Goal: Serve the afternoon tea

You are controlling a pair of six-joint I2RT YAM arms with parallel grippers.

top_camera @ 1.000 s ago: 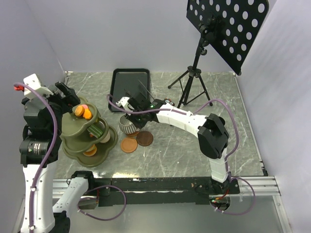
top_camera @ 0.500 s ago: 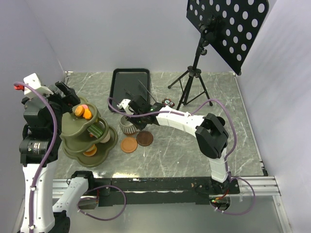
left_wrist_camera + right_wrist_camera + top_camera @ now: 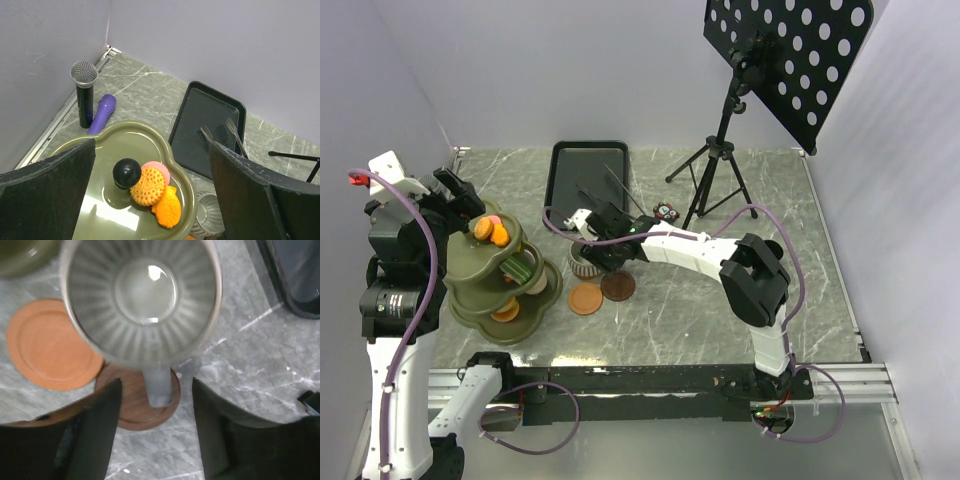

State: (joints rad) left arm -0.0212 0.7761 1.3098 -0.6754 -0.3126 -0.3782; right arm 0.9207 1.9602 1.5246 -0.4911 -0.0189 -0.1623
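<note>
The grey marbled counter [image 3: 720,320] carries a green tiered stand [image 3: 470,265] at the left of the overhead view and a black tray [image 3: 582,170] at upper centre. The right arm reaches across to the middle of the frame, and the left arm stands by the stand.

The right gripper [image 3: 156,384] is spread. Its two dark fingers [image 3: 95,430] sit at the bottom corners of the wrist view, with bare gaps on either side of the handle between them. The ribbed grey cup [image 3: 142,295] stands upright and mouth-up directly ahead of the gripper, filling the top of that view. Its handle points straight back toward the gripper.

The handle overlaps a brown saucer [image 3: 130,412]. An orange saucer [image 3: 47,345] lies just beside, at left. The cup looks to be on the counter rather than centred on either saucer, so the right arm is the nearer one for any shift.

The left gripper [image 3: 150,145] hangs wide apart above the stand's top tier, over the orange and pink pastries [image 3: 147,186].
</note>
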